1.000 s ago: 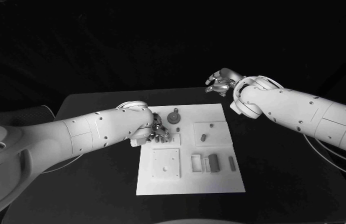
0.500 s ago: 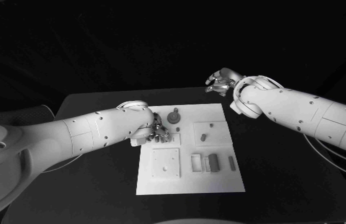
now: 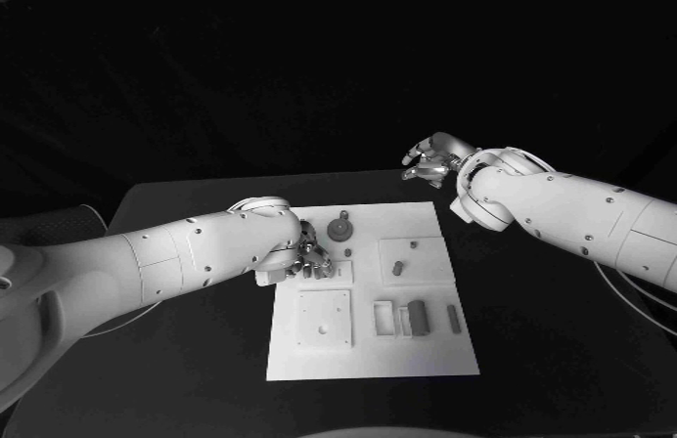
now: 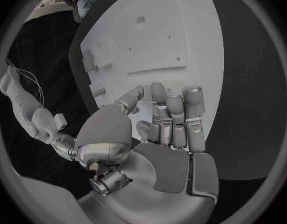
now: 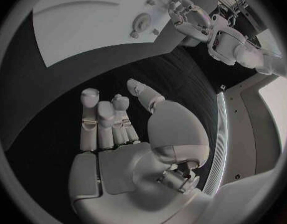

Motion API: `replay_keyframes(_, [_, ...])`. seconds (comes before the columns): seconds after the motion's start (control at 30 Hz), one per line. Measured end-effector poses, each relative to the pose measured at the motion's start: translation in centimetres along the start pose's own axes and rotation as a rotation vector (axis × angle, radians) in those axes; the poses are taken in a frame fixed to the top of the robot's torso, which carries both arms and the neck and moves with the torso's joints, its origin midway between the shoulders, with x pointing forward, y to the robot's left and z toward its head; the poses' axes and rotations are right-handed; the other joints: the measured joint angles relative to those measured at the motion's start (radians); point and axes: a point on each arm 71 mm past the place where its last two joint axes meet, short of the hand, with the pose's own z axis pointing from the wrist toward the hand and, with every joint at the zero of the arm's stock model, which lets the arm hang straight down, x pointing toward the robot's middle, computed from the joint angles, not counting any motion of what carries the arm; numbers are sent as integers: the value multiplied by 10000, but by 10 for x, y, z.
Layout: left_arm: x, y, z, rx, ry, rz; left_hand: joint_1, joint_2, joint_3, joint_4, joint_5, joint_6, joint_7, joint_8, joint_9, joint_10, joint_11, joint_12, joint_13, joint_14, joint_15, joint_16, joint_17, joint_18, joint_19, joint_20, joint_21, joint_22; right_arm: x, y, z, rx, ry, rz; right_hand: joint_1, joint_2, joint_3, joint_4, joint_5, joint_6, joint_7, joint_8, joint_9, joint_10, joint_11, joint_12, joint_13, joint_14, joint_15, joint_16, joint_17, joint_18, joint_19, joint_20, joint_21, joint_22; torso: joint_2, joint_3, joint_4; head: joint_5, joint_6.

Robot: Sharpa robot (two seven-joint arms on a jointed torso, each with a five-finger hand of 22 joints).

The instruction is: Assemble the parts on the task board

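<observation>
L robot hand (image 3: 308,258) over task board (image 3: 370,360), no legible text

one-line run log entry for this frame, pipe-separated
phase: assembly, nothing held | left robot hand: nearly closed, over task board left edge near round part | right robot hand: open, raised off board beyond far edge

The table is looked down on from the robot's head. Each wrist camera is set close behind its own hand — the left hand (image 4: 162,134) just over the task board (image 4: 180,30), the right hand (image 5: 128,134) well off it. The board is shared by all three.
</observation>
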Motion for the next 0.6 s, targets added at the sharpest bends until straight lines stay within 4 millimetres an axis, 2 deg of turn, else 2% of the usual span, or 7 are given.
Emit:
replay_keyframes(0.17, [0, 0, 0, -6, -25, -34, -88, 68, -73, -73, 38, 3, 3, -96, 87, 0, 0, 0, -10, 9, 10, 0, -12, 0, 0, 1, 0, 0, 0, 0, 0, 6, 0, -2, 0, 0, 0, 0, 0, 2, -2, 0, 1, 0, 0, 0, 0, 0, 0, 0, 0, 0, 0, 0, 0, 0, -2, -2, 0, 0, -1])
replay_keyframes(0.4, [-1, 2, 1, -39, -68, -102, -351, -170, -198, 52, 69, 16, 16, -214, 175, 2, -1, 0, -21, 11, 12, -1, -23, 1, 1, 1, -40, 8, 0, 0, 0, 11, 7, -4, 0, 0, 0, 0, 0, 5, -5, 0, 1, 0, 0, 0, 1, 0, 0, 0, -9, 0, 0, 0, 0, 0, -2, -3, 0, -4, -1])
replay_keyframes(0.6, [-1, 3, 1, -60, -75, -140, -518, -261, -252, 108, 34, 19, 19, -271, 227, 14, -13, 0, -21, 12, 13, -1, -33, 1, 1, 2, -70, 7, 0, 0, 0, 16, 11, -6, 0, 0, 0, 0, 0, -5, 4, 0, 1, 0, 0, 0, 0, 0, 0, 0, -9, -1, 0, 0, 0, 0, -3, -3, 1, -12, -11])
